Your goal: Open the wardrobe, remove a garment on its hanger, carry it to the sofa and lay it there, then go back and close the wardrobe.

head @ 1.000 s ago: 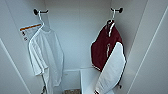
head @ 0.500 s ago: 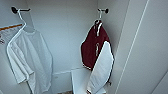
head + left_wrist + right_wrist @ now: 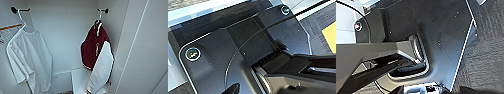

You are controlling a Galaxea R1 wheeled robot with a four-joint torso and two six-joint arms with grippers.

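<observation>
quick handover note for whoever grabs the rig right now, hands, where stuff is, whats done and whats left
Hands: open or shut can't be told from the wrist views; nothing seen held.
Wardrobe: open, inside showing.
Maroon jacket: hanging on its white hanger from the right-hand black peg. A white T-shirt hangs on the left.
Done: wardrobe opened.
Left: take the jacket out on its hanger, lay it on the sofa, close the wardrobe.

My left wrist plate (image 3: 218,60): dark, glossy, pale edging, round silver fittings (image 3: 192,53) at corners, thin black cable (image 3: 243,46) across it. My right wrist plate (image 3: 441,32): same dark finish, grey jointed bar (image 3: 373,53) beside it.
</observation>
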